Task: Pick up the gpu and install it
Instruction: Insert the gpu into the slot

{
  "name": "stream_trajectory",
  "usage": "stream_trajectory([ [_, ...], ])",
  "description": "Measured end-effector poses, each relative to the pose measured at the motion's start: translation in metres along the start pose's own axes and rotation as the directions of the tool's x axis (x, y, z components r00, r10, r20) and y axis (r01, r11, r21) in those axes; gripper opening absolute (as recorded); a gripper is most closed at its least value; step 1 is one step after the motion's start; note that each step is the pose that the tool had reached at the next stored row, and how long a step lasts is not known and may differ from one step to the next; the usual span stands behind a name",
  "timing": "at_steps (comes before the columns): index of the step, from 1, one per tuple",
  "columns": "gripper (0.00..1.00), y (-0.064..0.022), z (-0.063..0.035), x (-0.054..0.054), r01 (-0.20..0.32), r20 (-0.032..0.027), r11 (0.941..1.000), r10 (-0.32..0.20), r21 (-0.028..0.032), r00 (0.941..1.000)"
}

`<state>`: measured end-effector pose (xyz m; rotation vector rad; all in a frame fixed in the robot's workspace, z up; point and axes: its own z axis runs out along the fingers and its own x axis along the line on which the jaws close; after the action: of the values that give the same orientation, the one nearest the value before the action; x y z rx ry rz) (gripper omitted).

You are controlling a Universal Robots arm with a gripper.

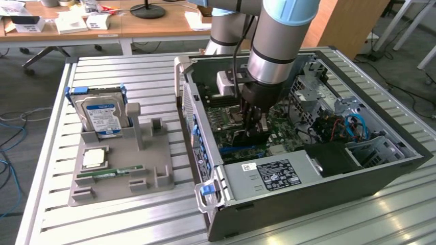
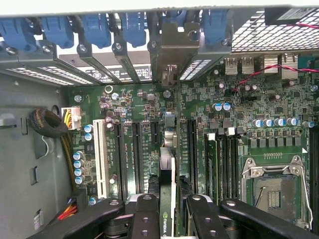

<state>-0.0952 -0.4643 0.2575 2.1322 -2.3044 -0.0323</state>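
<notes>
My gripper (image 1: 250, 125) reaches down into the open computer case (image 1: 381, 173), over the green motherboard (image 1: 286, 135). It is shut on the gpu (image 1: 246, 138), a dark card held on edge just above the board. In the wrist view the gpu (image 2: 167, 174) runs edge-on between the two black fingers (image 2: 144, 214), with a green logo near my gripper (image 2: 172, 221). Its metal bracket (image 2: 172, 50) stands at the case's rear slot openings. The card lies along the black expansion slots (image 2: 137, 149); whether it is seated in one I cannot tell.
A grey holder tray (image 1: 160, 173) on the slatted table at the exterior view's left carries a silver hard drive (image 1: 102, 115) with a blue label, a memory stick (image 1: 109, 173) and a square chip (image 1: 93, 157). Blue slot latches (image 2: 97, 25), a white slot (image 2: 102, 159) and the CPU socket (image 2: 274, 191) flank the card.
</notes>
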Motion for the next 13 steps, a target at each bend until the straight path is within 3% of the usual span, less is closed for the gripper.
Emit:
stream_trajectory([
  [7, 0.26, 0.0, 0.0001, -0.0004, 0.0, 0.0028, 1.0, 0.0, -0.0002, 1.0],
  [11, 0.26, 0.0004, 0.0004, -0.0003, 0.0, 0.0157, 1.0, 0.0, -0.0002, 0.9999],
  [13, 0.26, 0.0004, 0.0005, -0.0003, 0.0, 0.0181, 1.0, 0.0, 0.0005, 0.9998],
])
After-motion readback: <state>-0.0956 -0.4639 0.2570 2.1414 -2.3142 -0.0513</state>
